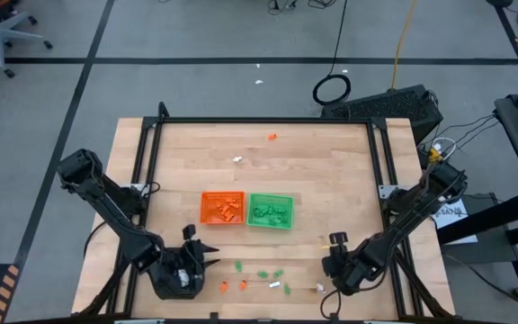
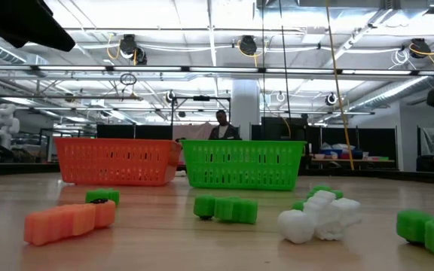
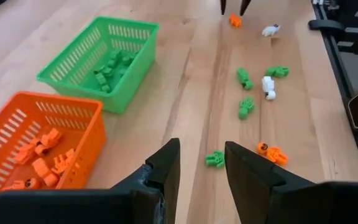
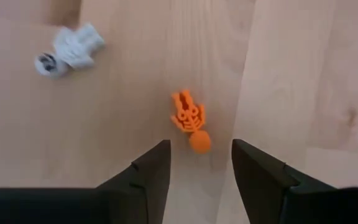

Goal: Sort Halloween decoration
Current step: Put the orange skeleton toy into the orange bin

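Note:
Small orange, green and white trinkets lie scattered on the wooden table near its near edge. My left gripper (image 3: 202,167) (image 1: 212,255) is partly open and raised, pointing toward the table's right. A green trinket (image 3: 215,159) lies just ahead of its fingertips and an orange one (image 3: 272,152) beside it. My right gripper (image 4: 201,163) (image 1: 331,265) is open and points down over an orange skeleton trinket (image 4: 190,121) without touching it. A white trinket (image 4: 70,48) lies close by. The orange tray (image 1: 222,194) holds orange trinkets and the green tray (image 1: 270,196) holds green ones.
The two baskets stand side by side mid-table (image 2: 115,159) (image 2: 243,164). More green and white trinkets (image 3: 244,107) (image 3: 268,87) lie between the grippers. An orange trinket (image 1: 272,137) and a white one (image 1: 238,159) lie toward the far edge. A black frame borders the table.

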`<state>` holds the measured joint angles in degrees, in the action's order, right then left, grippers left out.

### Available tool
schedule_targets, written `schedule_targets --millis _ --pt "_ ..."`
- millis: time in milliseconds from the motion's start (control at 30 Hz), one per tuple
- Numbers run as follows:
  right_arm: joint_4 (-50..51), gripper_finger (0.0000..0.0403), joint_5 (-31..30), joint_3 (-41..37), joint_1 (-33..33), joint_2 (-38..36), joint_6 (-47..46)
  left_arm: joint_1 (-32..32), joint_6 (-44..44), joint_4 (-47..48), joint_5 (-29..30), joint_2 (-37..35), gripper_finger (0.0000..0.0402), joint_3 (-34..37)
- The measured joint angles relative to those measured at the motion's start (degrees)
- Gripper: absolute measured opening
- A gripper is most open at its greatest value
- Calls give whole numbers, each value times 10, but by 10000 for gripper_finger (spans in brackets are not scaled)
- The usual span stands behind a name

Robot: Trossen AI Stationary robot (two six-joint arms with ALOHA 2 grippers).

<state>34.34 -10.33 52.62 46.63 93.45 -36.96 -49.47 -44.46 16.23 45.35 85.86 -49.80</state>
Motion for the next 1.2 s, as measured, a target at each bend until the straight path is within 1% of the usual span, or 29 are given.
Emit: schedule_targets --millis 167,267,567,800,1033,1133,1200 --pt "-12 155 -2 1 -1 26 14 1 31 -19 0 0 125 0" --pt "-16 143 -2 2 -1 28 17 3 34 -26 0 0 125 0" --pt "-43 70 0 0 -1 29 21 4 33 -25 0 0 125 0" --pt "-56 10 0 0 -4 29 -17 4 33 -25 0 0 125 0" --pt "-77 7 -5 -1 -4 30 -23 4 32 -26 1 0 125 0" --pt "-102 4 -9 -1 -5 31 -36 4 33 -38 7 0 125 0" --pt "-127 4 -24 -1 -5 31 -43 6 34 -44 14 0 125 0"
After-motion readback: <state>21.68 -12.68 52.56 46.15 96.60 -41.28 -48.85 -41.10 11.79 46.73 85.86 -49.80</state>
